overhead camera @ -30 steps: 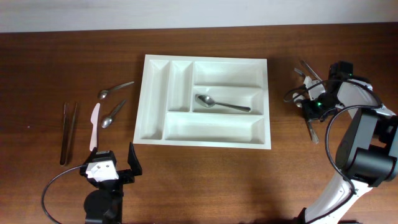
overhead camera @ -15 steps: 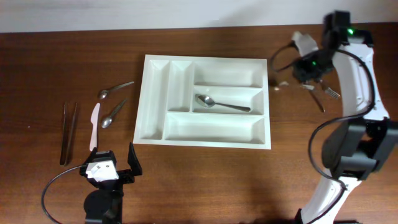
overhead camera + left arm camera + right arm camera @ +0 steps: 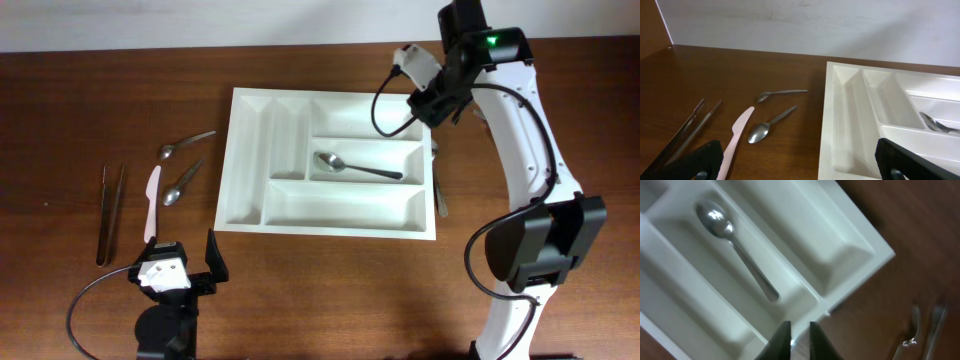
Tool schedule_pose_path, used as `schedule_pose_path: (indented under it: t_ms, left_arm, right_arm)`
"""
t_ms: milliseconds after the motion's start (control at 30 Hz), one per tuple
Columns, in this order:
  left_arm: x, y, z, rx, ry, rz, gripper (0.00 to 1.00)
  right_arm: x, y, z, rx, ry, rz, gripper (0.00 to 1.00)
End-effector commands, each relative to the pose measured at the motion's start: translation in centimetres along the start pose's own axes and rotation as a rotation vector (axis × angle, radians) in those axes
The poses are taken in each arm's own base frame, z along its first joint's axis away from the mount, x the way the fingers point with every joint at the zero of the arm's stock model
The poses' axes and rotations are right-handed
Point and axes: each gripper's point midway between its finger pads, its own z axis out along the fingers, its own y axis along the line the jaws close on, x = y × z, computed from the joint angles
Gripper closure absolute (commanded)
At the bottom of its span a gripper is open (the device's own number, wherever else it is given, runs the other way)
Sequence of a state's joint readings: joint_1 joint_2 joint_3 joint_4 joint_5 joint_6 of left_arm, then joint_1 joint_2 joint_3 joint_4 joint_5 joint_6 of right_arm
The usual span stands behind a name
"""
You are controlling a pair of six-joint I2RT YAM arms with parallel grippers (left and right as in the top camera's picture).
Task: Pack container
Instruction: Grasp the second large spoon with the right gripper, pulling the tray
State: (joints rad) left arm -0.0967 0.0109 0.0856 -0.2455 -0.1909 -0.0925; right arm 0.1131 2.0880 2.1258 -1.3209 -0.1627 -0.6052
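Note:
The container point(image 3: 326, 228) is a white five-compartment tray at mid-table, also in the left wrist view point(image 3: 840, 125) and the right wrist view point(image 3: 860, 240). A metal spoon point(image 3: 358, 168) point(image 3: 737, 250) lies in its middle long compartment. My right gripper point(image 3: 432, 108) hovers over the tray's upper right corner. Its fingers point(image 3: 800, 341) are slightly open with nothing between them. A thin fork point(image 3: 438, 180) lies on the table beside the tray's right edge. My left gripper point(image 3: 175, 262) point(image 3: 802, 167) is open and empty near the front edge, left of the tray.
Left of the tray lie two spoons point(image 3: 186, 142) point(image 3: 183, 184), a white plastic knife point(image 3: 151, 200) and a pair of metal tongs. They also show in the left wrist view point(image 3: 771, 125). More metal cutlery point(image 3: 925, 327) lies on the table right of the tray.
My right arm has swung from the table's right side up and left to the tray's upper right corner, with the fork moving along with it. The left arm has not moved.

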Motion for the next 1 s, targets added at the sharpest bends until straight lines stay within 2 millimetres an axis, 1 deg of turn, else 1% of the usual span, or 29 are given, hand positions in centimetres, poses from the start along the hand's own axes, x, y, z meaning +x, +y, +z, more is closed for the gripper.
schedule_pose_path:
  t_ms: [0, 33, 67, 200, 267, 300, 333, 467, 500, 633, 667, 733, 833, 867, 967]
  left_arm:
    - [0.2, 0.0, 0.1, 0.005, 0.0, 0.018, 0.01]
    - [0.2, 0.0, 0.1, 0.005, 0.0, 0.018, 0.01]
    - [0.2, 0.0, 0.1, 0.005, 0.0, 0.018, 0.01]
    - [0.2, 0.0, 0.1, 0.005, 0.0, 0.018, 0.01]
    - [0.2, 0.0, 0.1, 0.005, 0.0, 0.018, 0.01]
    - [0.2, 0.0, 0.1, 0.005, 0.0, 0.018, 0.01]
    - [0.2, 0.0, 0.1, 0.005, 0.0, 0.018, 0.01]
    - [0.2, 0.0, 0.1, 0.005, 0.0, 0.018, 0.01]
    - [0.2, 0.0, 0.1, 0.005, 0.0, 0.018, 0.01]
    - [0.2, 0.0, 0.1, 0.005, 0.0, 0.018, 0.01]
    - [0.2, 0.0, 0.1, 0.005, 0.0, 0.018, 0.01]
    - [0.2, 0.0, 0.1, 0.005, 0.0, 0.018, 0.01]
    - [0.2, 0.0, 0.1, 0.005, 0.0, 0.018, 0.01]
    - [0.2, 0.0, 0.1, 0.005, 0.0, 0.018, 0.01]
    - [0.2, 0.0, 0.1, 0.005, 0.0, 0.018, 0.01]
  right_arm:
    - [1.9, -2.3, -1.6, 0.071, 0.038, 0.062, 0.56]
    - [2.5, -2.9, -1.7, 0.074, 0.043, 0.101, 0.42]
    - [3.2, -3.9, -1.9, 0.082, 0.043, 0.162, 0.39]
    - [5.8, -5.9, -2.4, 0.089, 0.066, 0.277, 0.39]
    - [7.0, -6.7, -2.3, 0.081, 0.076, 0.318, 0.39]
    - [8.0, -7.0, -1.9, 0.067, 0.083, 0.35, 0.39]
    - [8.4, -7.1, -1.6, 0.052, 0.086, 0.363, 0.39]
    - [10.3, -6.5, 0.8, -0.022, 0.104, 0.427, 0.39]
    - [10.8, -5.8, 2.3, -0.062, 0.108, 0.438, 0.39]
    - [12.2, -4.2, 5.7, -0.109, 0.139, 0.467, 0.4]
    - [12.9, -3.8, 6.8, -0.118, 0.151, 0.484, 0.4]
    - [13.8, -3.1, 8.2, -0.134, 0.164, 0.496, 0.4]
    - [14.8, -2.1, 9.6, -0.16, 0.176, 0.503, 0.4]
    - [15.0, -1.7, 10.0, -0.176, 0.176, 0.506, 0.43]
    - [14.4, -1.0, 10.1, -0.214, 0.152, 0.509, 0.48]
